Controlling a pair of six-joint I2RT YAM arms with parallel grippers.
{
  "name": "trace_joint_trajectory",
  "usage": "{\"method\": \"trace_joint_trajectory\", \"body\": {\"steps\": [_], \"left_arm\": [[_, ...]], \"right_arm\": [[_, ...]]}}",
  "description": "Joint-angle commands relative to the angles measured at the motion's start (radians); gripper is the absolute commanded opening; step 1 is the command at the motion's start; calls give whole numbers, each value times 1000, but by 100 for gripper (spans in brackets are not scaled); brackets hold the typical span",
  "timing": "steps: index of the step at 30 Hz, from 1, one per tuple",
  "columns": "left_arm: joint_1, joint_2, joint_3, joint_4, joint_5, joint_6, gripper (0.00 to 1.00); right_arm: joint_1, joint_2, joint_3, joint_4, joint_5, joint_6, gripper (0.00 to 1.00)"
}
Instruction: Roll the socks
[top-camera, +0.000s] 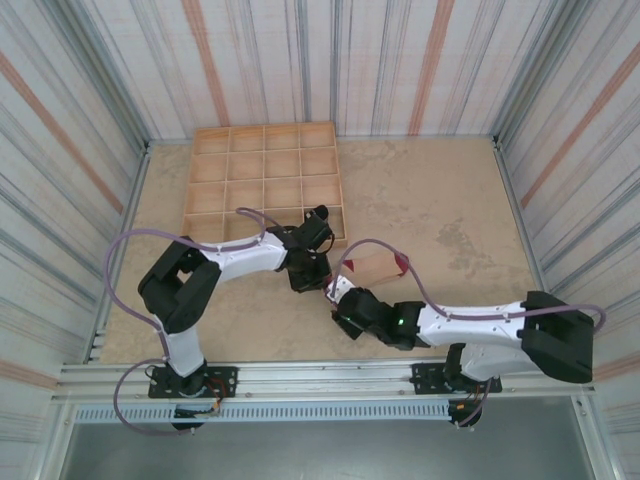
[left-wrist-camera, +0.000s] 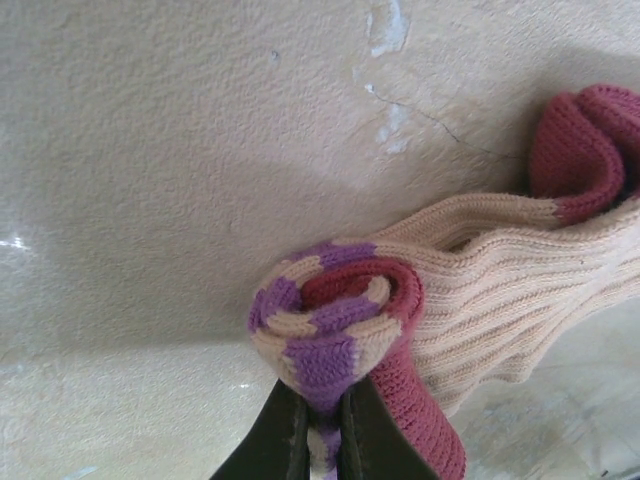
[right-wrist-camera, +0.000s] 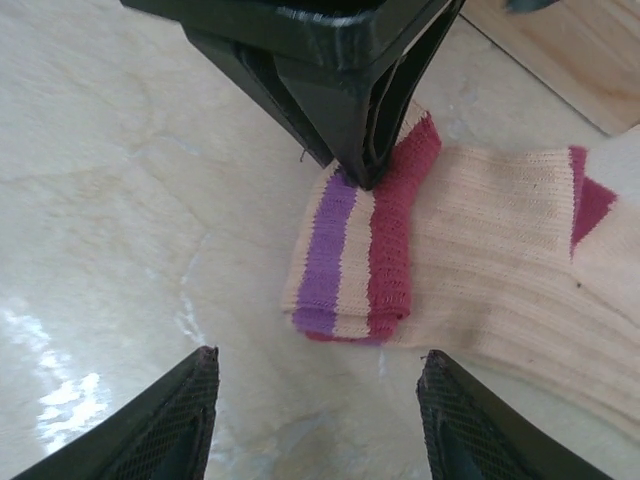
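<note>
Presently, the left end effector (left-wrist-camera: 322, 405) is pinching the rolled purple-striped cuff of the beige socks (right-wrist-camera: 490, 230), which lie on the counter (top-camera: 440, 200) just right of the wooden tray's (top-camera: 265, 185) near corner, while the right end effector (right-wrist-camera: 318, 400), fingers spread, hovers close on its near side.

i count two socks (top-camera: 375, 265), one wooden tray (top-camera: 264, 127) with sixteen compartments, and two grippers: left gripper (left-wrist-camera: 322, 425) and right gripper (right-wrist-camera: 318, 358).
</note>
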Motion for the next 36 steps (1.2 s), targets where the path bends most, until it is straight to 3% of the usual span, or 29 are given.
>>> {"method": "trace_joint_trajectory", "body": {"steps": [1, 12, 24, 30, 36], "left_arm": [[10, -12, -30, -67, 15, -14, 0], [11, -11, -25, -73, 26, -3, 0], [22, -8, -32, -79, 45, 9, 0], [25, -12, -35, -78, 46, 5, 0], [30, -36, -62, -37, 48, -14, 5]], "right_arm": [[33, 69, 29, 66, 138, -102, 56], [76, 275, 104, 183, 262, -167, 57], [88, 366, 90, 161, 349, -57, 54], [86, 413, 98, 130, 351, 9, 32], [66, 396, 66, 149, 251, 59, 5]]}}
